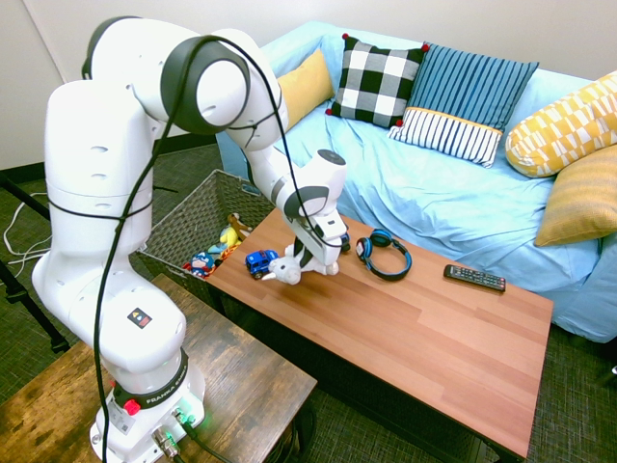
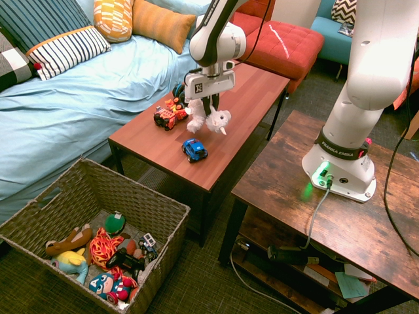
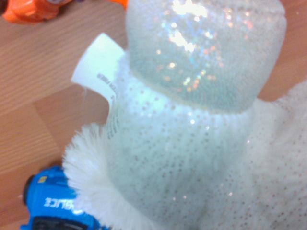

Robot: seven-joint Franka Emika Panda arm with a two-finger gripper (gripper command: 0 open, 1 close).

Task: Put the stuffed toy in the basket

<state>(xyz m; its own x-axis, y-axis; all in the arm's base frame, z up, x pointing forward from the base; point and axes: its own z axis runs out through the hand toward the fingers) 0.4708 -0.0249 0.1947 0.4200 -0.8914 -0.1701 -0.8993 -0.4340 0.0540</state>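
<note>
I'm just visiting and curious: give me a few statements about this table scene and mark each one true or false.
1. The gripper holds the stuffed toy above the table. True.
2. The basket has nothing in it. False: several toys lie inside.
3. A blue toy car sits on the table. True.
4. The headphones lie on the sofa. False: they lie on the table.
5. The remote lies on the table. True.
</note>
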